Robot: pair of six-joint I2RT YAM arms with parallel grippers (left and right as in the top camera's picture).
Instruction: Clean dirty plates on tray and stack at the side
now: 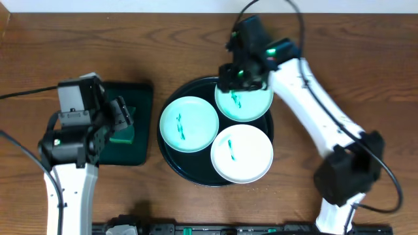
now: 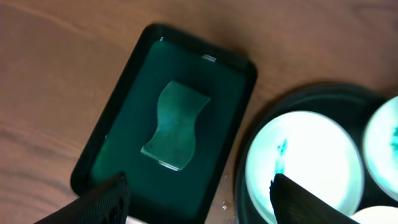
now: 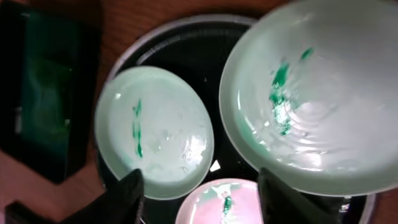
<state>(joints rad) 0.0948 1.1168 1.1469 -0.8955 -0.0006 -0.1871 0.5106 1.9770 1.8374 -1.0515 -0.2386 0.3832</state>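
Three pale plates with teal smears lie on the round black tray [image 1: 171, 158]: a left plate [image 1: 189, 123], a far plate [image 1: 251, 103] and a near plate [image 1: 241, 153]. My right gripper [image 1: 241, 79] is open, above the far edge of the far plate. In the right wrist view the far plate [image 3: 329, 93] fills the right, the left plate [image 3: 155, 130] sits centre-left, and the near plate [image 3: 217, 202] shows between the fingers [image 3: 200, 194]. My left gripper [image 1: 124, 119] is open over the green sponge [image 2: 176, 124], with the left plate [image 2: 305, 162] at right.
The sponge lies in a rectangular dark green tray [image 1: 142, 98] left of the black tray; it also shows in the left wrist view [image 2: 124, 93]. Brown wooden table [image 1: 78, 39] all round. The right arm reaches in from the lower right.
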